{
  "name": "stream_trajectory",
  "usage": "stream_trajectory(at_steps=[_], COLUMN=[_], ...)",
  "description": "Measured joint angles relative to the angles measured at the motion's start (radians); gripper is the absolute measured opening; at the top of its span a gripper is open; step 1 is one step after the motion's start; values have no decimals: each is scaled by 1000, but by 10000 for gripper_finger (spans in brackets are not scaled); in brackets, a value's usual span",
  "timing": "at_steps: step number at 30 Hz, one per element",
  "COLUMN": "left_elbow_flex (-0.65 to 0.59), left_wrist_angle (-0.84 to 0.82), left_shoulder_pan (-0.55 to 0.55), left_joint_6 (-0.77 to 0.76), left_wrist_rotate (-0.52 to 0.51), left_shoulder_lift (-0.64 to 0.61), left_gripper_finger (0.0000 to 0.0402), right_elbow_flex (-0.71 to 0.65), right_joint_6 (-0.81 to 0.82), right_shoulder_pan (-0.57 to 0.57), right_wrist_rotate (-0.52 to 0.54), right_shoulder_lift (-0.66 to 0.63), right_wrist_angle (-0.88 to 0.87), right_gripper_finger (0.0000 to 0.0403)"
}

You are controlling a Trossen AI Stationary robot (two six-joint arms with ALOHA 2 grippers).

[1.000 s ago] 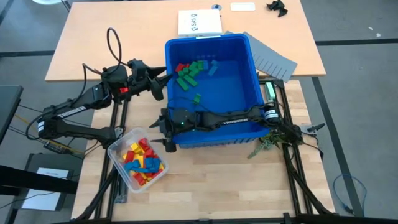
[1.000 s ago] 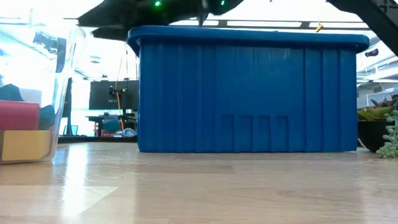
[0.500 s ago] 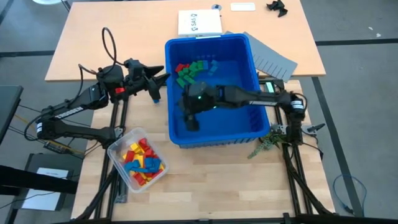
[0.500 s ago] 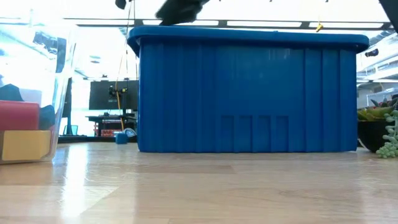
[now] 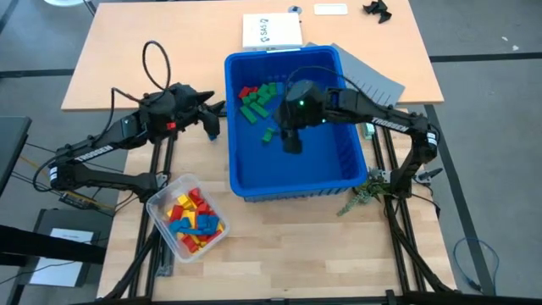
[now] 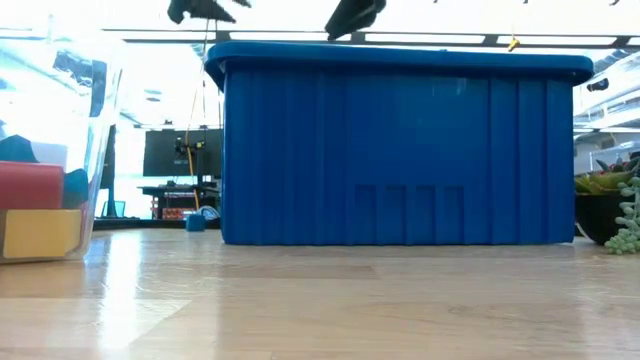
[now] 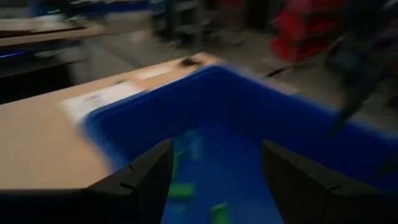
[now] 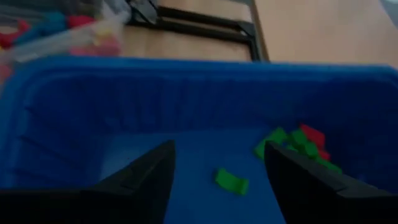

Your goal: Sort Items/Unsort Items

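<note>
Blocks split between a clear tub and the blue bin

A clear tub (image 5: pixel 188 224) of mixed blocks (image 5: pixel 193 222) is seen on the worktop; the left gripper (image 5: pixel 213 129) is held wide beside the blue bin (image 5: pixel 333 174), the right gripper (image 5: pixel 290 142) (empty, spread) above green and red blocks (image 5: pixel 258 100) inside.

Readable text: almost none.
White sheet (image 5: pixel 272 31) at the table's far edge, just beyond the blue bin (image 5: pixel 240 161), carries a short blue mark, too small to read. Smaller white label (image 5: pixel 330 9) farther off looks blank. Pale lettering runs along the left arm (image 5: pixel 97 151), illegible.
</note>
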Motion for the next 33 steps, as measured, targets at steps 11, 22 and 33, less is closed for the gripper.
stream_trajectory(at_steps=[11, 22, 33], left_elbow_flex=[1, 1, -38], left_wrist_angle=[-331, -509, -552], left_shoulder_pan=[256, 443, 489], left_joint_6=[-1, 60, 239], left_wrist_rotate=[-24, 150, 200], left_shoulder_lift=[79, 311, 462], left_gripper_finger=[248, 248, 248], right_elbow_flex=[0, -31, -146], right_joint_6=[-30, -42, -77], right_shoulder_pan=[-113, -153, -177], right_wrist_rotate=[-7, -94, -86], right_shoulder_lift=[-1, -2, -1], right_wrist_angle=[-48, -58, -27], right_gripper_finger=[242, 238, 237])
